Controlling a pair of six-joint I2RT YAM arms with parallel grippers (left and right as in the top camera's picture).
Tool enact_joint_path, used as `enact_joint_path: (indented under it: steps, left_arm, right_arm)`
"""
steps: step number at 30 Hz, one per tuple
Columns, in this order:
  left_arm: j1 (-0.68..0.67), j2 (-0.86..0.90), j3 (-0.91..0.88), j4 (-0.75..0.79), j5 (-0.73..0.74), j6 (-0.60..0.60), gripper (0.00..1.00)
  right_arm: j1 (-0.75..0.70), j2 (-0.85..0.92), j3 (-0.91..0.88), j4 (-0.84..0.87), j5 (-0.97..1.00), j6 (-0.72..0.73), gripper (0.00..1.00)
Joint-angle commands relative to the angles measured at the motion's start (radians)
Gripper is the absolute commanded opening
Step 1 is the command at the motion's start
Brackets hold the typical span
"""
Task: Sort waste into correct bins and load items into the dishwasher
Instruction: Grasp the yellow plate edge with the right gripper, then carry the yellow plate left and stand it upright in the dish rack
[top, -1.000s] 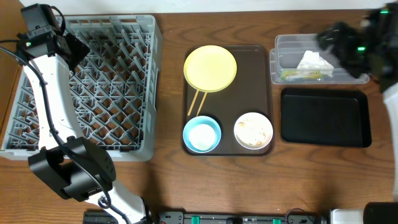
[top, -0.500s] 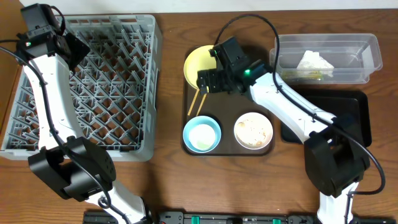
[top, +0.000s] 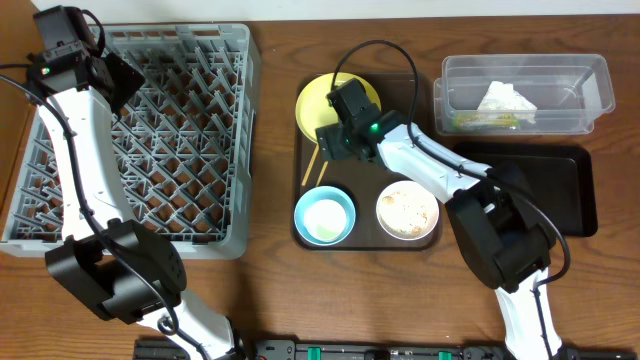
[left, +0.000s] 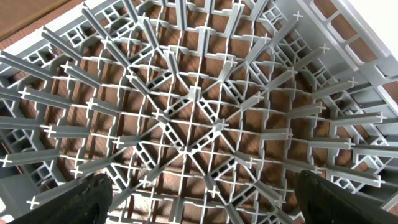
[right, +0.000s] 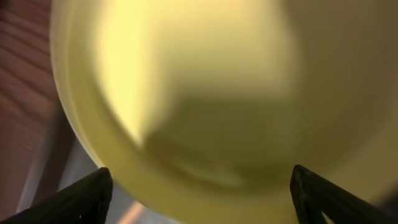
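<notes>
Right pincer (top: 331, 136) (right: 202, 196): jaws stood wide apart, gripping nothing, low over the plate.
Round yellow plate (top: 316, 100) (right: 199, 93): lay at the far end of the dark brown serving tray (top: 366, 188).
Thin wooden chopsticks (top: 313, 171): on that tray, between the plate and the light blue bowl (top: 325, 216).
White bowl (top: 407, 209): beside the blue one, whitish scraps inside.
Clear plastic tub (top: 600, 92): held a white paper piece (top: 505, 98).
Left pincer (top: 116, 76) (left: 199, 194): wide apart, empty, above the grey plastic dish rack (top: 170, 140) (left: 199, 112).
</notes>
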Motion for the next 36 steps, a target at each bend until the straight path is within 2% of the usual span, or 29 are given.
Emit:
enact_joint_path:
  steps: [1, 5, 8, 11, 14, 18, 26, 33, 36]
  left_arm:
    - [0.006, -0.004, -0.005, -0.003, -0.009, -0.004, 0.95]
    - [0.006, -0.004, -0.005, -0.003, -0.009, -0.004, 0.95]
    - [0.006, -0.004, -0.005, -0.003, -0.009, -0.005, 0.95]
    - [0.006, -0.004, -0.005, -0.003, -0.009, -0.005, 0.95]
    - [0.006, -0.004, -0.005, -0.003, -0.009, -0.005, 0.95]
    - [0.006, -0.004, -0.005, -0.003, -0.009, -0.005, 0.95]
    - [0.006, -0.004, -0.005, -0.003, -0.009, -0.004, 0.95]
    - [0.006, -0.004, -0.005, -0.003, -0.009, -0.005, 0.95]
    - [0.006, -0.004, -0.005, -0.003, -0.009, -0.004, 0.95]
  right_arm:
    - [-0.022, -0.016, 0.002, -0.055, 0.084, -0.018, 0.88]
    - [-0.030, -0.016, 0.002, -0.110, 0.131, -0.014, 0.86]
    - [-0.039, -0.037, 0.003, -0.177, 0.168, 0.055, 0.86]
    - [-0.043, -0.089, 0.003, -0.195, 0.162, 0.068, 0.91]
    - [-0.039, -0.153, 0.003, -0.192, 0.156, 0.050, 0.95]
    - [-0.028, -0.203, 0.003, -0.153, 0.029, -0.073, 0.97]
    - [0.012, -0.067, 0.003, -0.119, 0.016, -0.245, 0.86]
    - [0.014, 0.024, 0.003, -0.111, -0.011, -0.259, 0.76]
    - [0.013, 0.066, 0.003, -0.113, 0.001, -0.258, 0.61]
